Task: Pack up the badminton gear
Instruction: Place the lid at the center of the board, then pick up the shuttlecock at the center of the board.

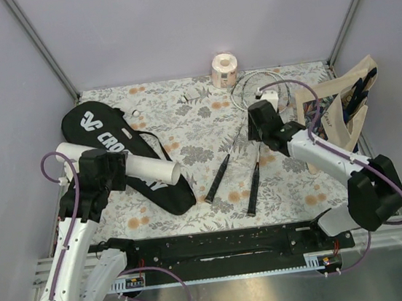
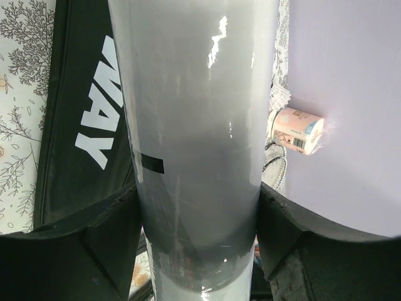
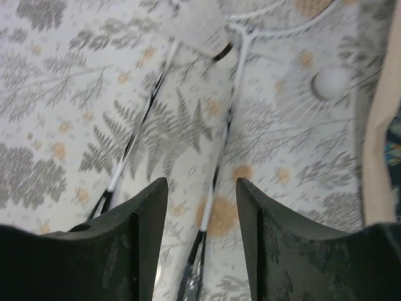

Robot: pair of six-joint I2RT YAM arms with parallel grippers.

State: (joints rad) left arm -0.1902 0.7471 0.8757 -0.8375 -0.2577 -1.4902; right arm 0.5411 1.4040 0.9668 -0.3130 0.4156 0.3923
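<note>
Two rackets [image 1: 218, 179] lie side by side on the flowered table [image 1: 182, 116], heads toward the far right corner and black handles toward the arms. The right gripper [image 3: 202, 188] hangs low over their thin shafts with its jaws spread and nothing pinched between them. The rackets look light and springy, with strung heads that could easily bend or snag, so the black handle, or the shaft just above it, seems the safest place to take hold. The bare shaft is thin and glossy and may roll or slip. The left gripper [image 2: 197, 200] has its jaws pressed against both sides of the white tube [image 2: 194, 113], which it holds over the black bag [image 1: 99, 130]. The tube looks stiff, light and slick, so a grip near its middle should keep it level. The bag is limp cloth, likely to sag and shift when anything is pushed in.
</note>
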